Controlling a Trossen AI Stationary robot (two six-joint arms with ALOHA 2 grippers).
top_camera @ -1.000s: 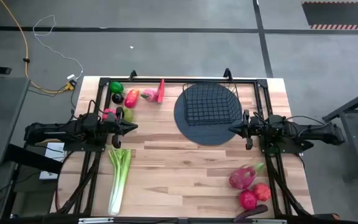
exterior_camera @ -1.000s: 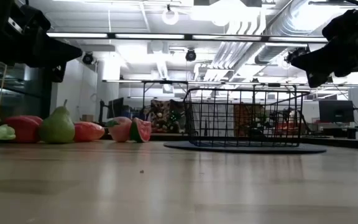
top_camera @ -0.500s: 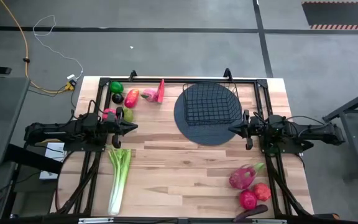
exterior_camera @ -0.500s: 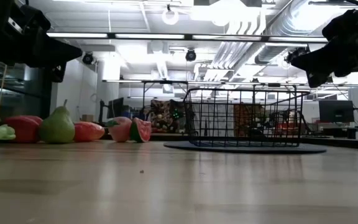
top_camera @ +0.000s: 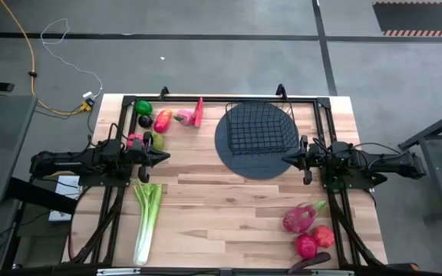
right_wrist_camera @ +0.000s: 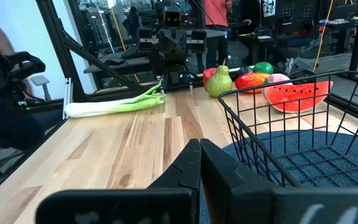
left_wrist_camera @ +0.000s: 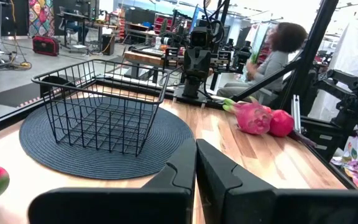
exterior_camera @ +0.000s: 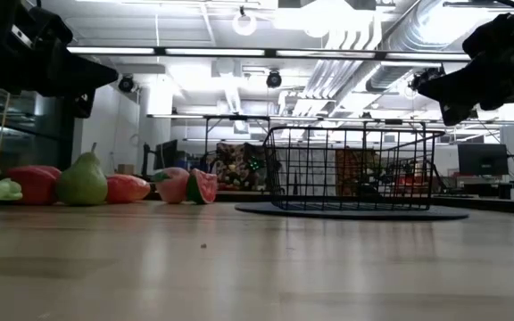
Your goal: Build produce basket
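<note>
Wooden bench [top_camera: 229, 207], nothing loaded: left claw [top_camera: 163, 156] and right claw [top_camera: 288, 159] both pinched closed, empty, basket [top_camera: 261, 129] just beyond the right. Celery [top_camera: 146, 221] lies on the bench, away from the basket.

A yellow cable [top_camera: 26, 54] is lying on the grey floor [top_camera: 206, 46] beyond the wooden table [top_camera: 221, 207]. A person [left_wrist_camera: 272, 59] is sitting behind it.
</note>
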